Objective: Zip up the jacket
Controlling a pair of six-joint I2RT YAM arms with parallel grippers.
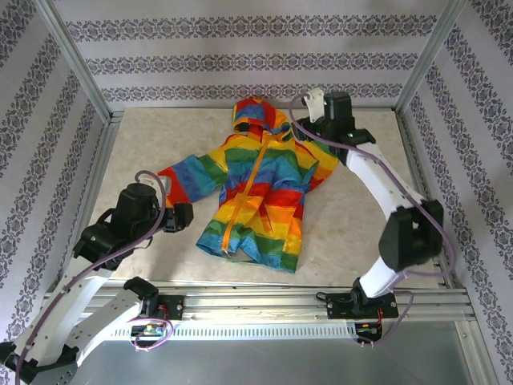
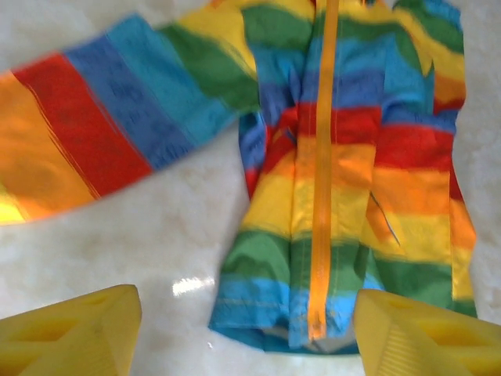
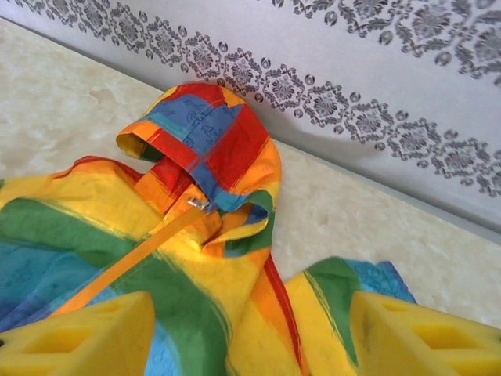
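Marble-look tabletop [image 1: 353, 216], patterned wallpaper [image 1: 240, 60] on three sides. Spread flat mid-table: rainbow-striped jacket [image 1: 256, 192], hood [image 3: 207, 129] toward back wall, hem toward arm bases, orange zipper [image 2: 322, 180] running up centre front. From R wrist cam: metal zip pull [image 3: 197, 204] up at collar, just under hood.

L gripper [image 2: 246, 337] raised at near-left of jacket, yellow fingers [image 2: 78, 333] spread wide, pinching nothing. Hem & bottom end of zipper between the two tips, just ahead. One sleeve [image 2: 94, 141] stretched out to left beyond.

R gripper [image 3: 250, 337] at far-right, by hood end, over jacket's shoulder. Fingers likewise wide apart, nothing gripped. Collar & hood ahead of tips, striped fabric passing between & beneath. Contact w/ fabric at either gripper: none.
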